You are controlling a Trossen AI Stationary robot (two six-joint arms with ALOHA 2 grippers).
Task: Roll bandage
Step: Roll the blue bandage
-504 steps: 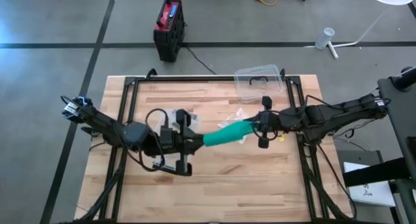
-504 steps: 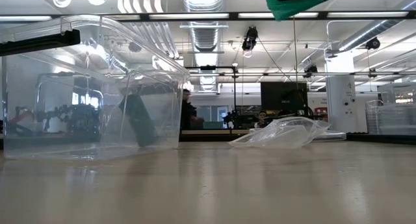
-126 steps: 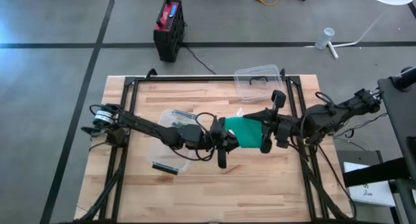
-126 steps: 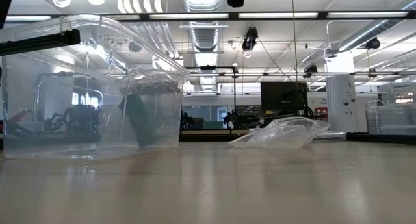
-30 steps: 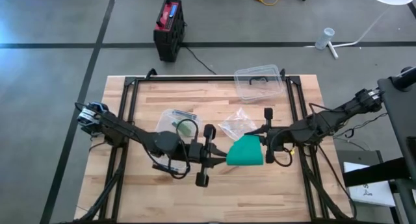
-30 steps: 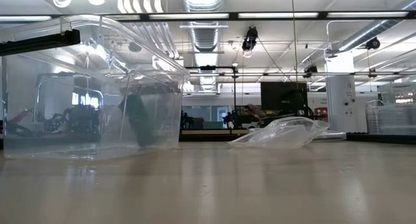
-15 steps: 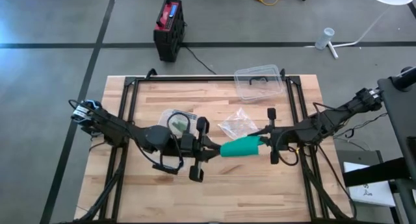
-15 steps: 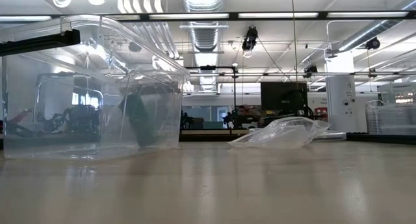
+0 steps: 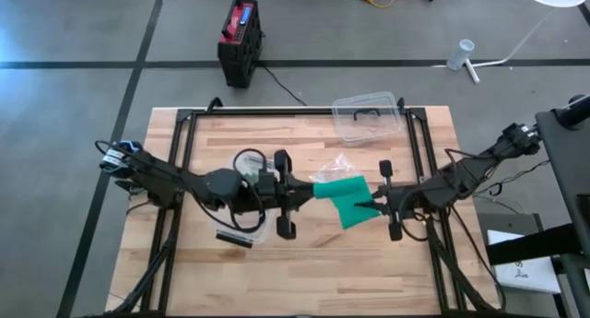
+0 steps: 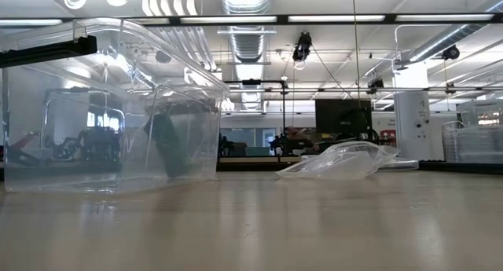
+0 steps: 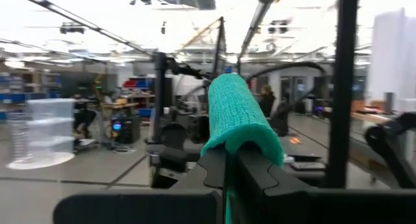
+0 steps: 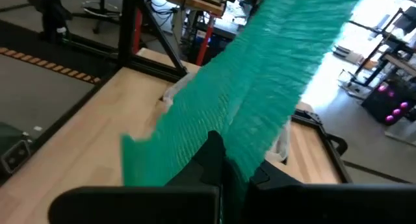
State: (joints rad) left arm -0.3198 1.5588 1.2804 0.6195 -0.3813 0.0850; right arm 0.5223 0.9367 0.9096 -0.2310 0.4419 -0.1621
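Rolling well under way: the green bandage [image 9: 344, 199] hangs rolled into a tube, with a loose flap left, above mid-table, clamped at one end by the left gripper [image 9: 309, 193] and at the other by the right gripper [image 9: 371, 207].

From overhead I see the wooden worktop [image 9: 304, 263] evenly and brightly lit, with only soft, faint shadows. At table height, ceiling light strips [image 10: 236, 20] glare white and the near surface blurs. In my left wrist view, the background washes out; the green bandage [image 12: 273, 87] in my right wrist view is smeared.
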